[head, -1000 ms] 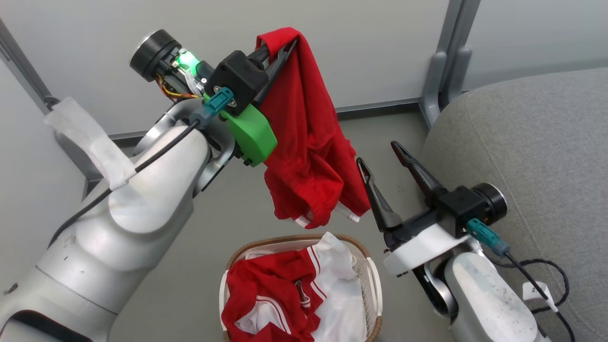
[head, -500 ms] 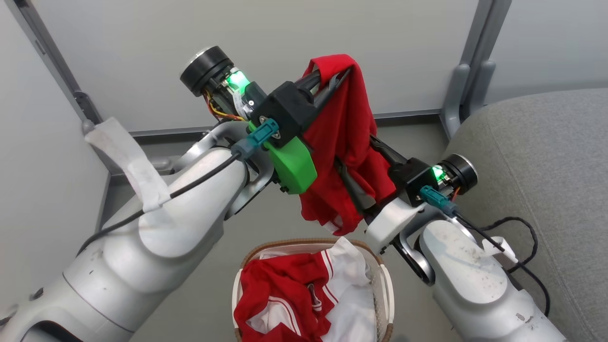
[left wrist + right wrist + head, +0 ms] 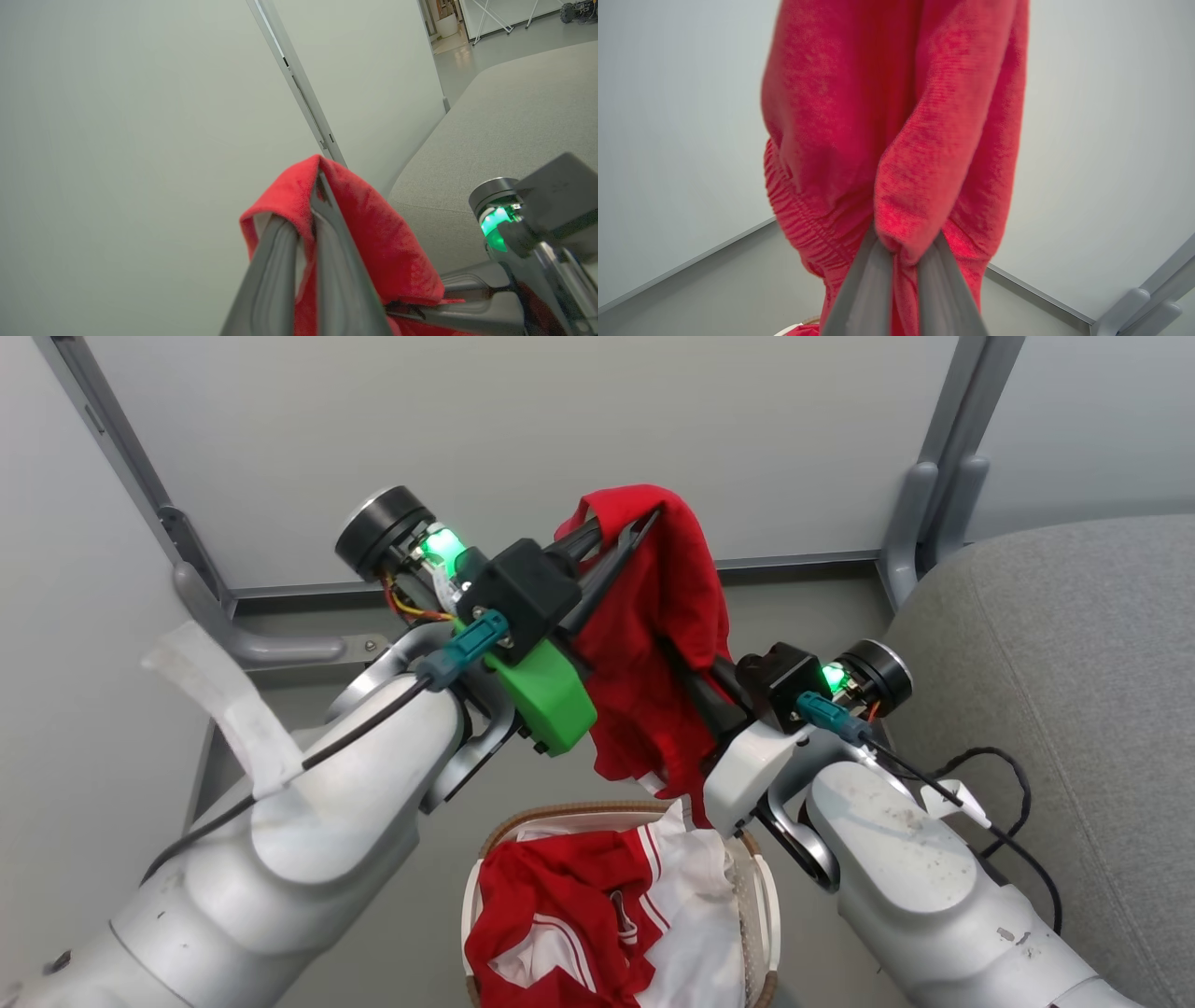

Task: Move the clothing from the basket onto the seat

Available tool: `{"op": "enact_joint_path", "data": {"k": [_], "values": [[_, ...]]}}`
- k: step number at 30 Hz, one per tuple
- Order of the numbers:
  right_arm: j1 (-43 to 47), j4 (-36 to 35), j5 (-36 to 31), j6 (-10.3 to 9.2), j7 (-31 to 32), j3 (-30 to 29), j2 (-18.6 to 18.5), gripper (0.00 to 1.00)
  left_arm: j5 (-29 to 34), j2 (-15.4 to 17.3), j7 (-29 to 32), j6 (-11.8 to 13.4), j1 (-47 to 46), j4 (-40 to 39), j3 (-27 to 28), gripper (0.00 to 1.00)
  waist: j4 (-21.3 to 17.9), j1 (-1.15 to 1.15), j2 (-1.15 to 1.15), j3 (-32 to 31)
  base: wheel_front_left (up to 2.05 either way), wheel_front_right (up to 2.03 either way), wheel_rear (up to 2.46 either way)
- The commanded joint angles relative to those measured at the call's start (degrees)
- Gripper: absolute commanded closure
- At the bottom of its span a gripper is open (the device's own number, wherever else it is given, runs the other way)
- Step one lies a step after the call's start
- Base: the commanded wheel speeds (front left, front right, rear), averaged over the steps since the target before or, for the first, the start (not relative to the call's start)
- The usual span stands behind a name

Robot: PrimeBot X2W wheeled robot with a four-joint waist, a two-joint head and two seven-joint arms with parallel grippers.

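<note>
A red garment (image 3: 667,616) hangs in the air above the basket (image 3: 597,813), a small white perforated one with a brown woven rim. My left gripper (image 3: 627,523) is shut on the garment's top fold; in the left wrist view the cloth (image 3: 373,224) drapes over that gripper (image 3: 301,210). My right gripper (image 3: 680,661) reaches in from the right and is shut on the garment lower down, pinching a bunch of cloth (image 3: 887,116) between its fingers (image 3: 871,280). More red and white striped clothing (image 3: 551,905) fills the basket. The grey seat (image 3: 1074,663) lies to the right.
Pale wall panels stand behind, with a metal post and foot (image 3: 924,513) at the seat's corner and a bracket (image 3: 271,644) at the left. A black cable (image 3: 1008,784) loops over the seat's edge beside my right forearm. Grey floor surrounds the basket.
My right gripper was open beside the hanging garment; it moved left into the cloth and shut on it. The left gripper kept its hold. The camera shifted.
</note>
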Motion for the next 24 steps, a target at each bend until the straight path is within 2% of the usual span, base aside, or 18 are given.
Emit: {"op": "enact_joint_path", "data": {"k": [1,2,3,10,16,24], "values": [[-0.8,-0.3,0.3,-0.04,-0.1,-0.3,-0.2,1.0,0.0,0.7,-1.0,0.6,1.4,-0.3,0.5,0.62,-0.1,0.0,0.0,0.1,0.0,0.0,0.0],[-0.9,-0.5,0.3,-0.04,-0.1,-0.6,-0.2,1.0,-0.3,0.9,-1.7,1.2,2.2,-0.2,0.8,0.05,-0.2,0.0,0.0,0.2,0.0,0.0,0.0],[-1.0,-0.6,0.2,-0.04,-0.1,-0.9,-0.2,1.0,-0.9,1.0,-2.1,1.6,3.1,0.0,1.0,0.0,-0.2,0.0,0.0,0.2,0.0,0.0,0.0],[-1.3,-1.1,-2.5,-0.04,-0.1,-5.0,-0.2,1.0,-4.0,1.4,-5.4,3.9,9.9,2.1,2.4,0.0,-0.6,0.0,0.0,0.5,0.0,0.0,0.0],[-0.1,-1.7,-5.0,-0.04,-0.1,-10.1,-0.2,1.0,-6.9,0.3,-7.7,5.3,16.1,4.5,3.7,0.0,-0.7,0.0,0.0,0.9,0.0,0.0,0.0],[1.8,-2.9,-9.0,-0.04,-0.1,-16.5,-0.2,1.0,-8.3,-0.7,-8.9,5.7,22.7,6.7,4.7,0.0,-1.1,0.0,0.0,1.7,0.0,0.0,0.0]]}}
